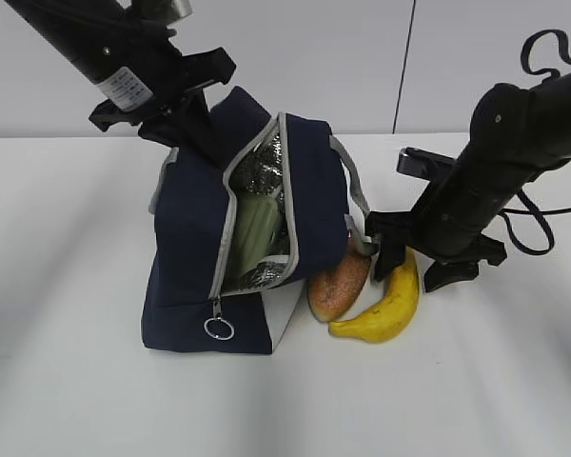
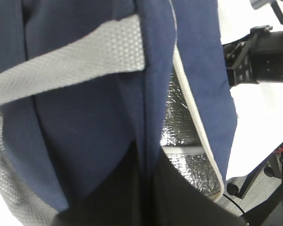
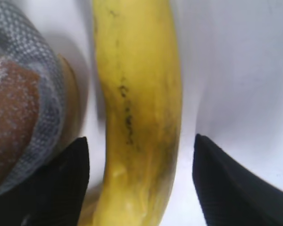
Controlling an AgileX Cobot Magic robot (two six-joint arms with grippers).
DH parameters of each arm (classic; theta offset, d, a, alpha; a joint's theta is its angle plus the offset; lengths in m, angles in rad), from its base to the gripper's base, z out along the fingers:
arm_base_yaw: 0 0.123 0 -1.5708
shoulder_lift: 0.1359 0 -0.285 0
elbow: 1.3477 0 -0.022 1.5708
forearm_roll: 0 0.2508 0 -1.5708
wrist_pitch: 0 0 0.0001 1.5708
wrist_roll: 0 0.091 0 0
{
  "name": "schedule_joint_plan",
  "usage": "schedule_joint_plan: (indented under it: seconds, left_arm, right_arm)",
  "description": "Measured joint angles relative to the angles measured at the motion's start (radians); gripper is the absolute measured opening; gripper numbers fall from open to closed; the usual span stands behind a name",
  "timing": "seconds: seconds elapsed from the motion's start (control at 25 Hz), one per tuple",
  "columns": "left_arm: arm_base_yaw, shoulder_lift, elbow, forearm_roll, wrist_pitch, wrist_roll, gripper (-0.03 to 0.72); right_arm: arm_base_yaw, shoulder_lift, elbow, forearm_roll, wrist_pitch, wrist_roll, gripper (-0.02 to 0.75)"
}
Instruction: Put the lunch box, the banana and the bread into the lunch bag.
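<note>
**Inspector:** White table [image 1: 67, 400], pale wall behind. The lunch bag [image 1: 190, 257] is my landmark. Nearest the camera, at its right foot, lie the bread [image 1: 340, 284] and the banana [image 1: 385, 307], the roll touching the bag, the banana just beside the roll.

**Clerk:** And the lunch box?

**Inspector:** A pale green shape sits inside the bag's foil-lined mouth; I judge that to be the lunch box [image 1: 257, 228], already stowed.

**Clerk:** The step in hand?

**Inspector:** The banana, by my judgement. The right gripper [image 3: 140, 181] stands over it, fingers parted either side, not closed on it. Next it must close across the fruit, lift, and clear the grey strap [image 3: 49, 108] draped over the roll.

**Clerk:** The other arm?

**Inspector:** Farthest back, above the bag, the left gripper [image 1: 176, 114] slants down steeply and appears clamped on the bag's upper fabric, holding the mouth open.
</note>
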Motion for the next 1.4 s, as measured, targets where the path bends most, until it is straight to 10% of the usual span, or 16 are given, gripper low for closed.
schedule_joint_plan:
  seconds: [0.28, 0.92, 1.12, 1.4]
  left_arm:
    - [0.000, 0.000, 0.000, 0.000, 0.000, 0.000, -0.003]
    - [0.000, 0.000, 0.000, 0.000, 0.000, 0.000, -0.003]
    - [0.000, 0.000, 0.000, 0.021, 0.000, 0.000, -0.003]
    - [0.000, 0.000, 0.000, 0.085, -0.002, 0.000, -0.003]
  right_arm:
    - [0.000, 0.007, -0.010, -0.010, 0.000, -0.002, 0.322]
    - [-0.047, -0.053, -0.166, -0.411, 0.276, 0.142, 0.309]
    - [-0.047, -0.170, -0.235, -0.233, 0.298, 0.010, 0.309]
    - [-0.043, -0.274, -0.265, 0.323, 0.306, -0.326, 0.309]
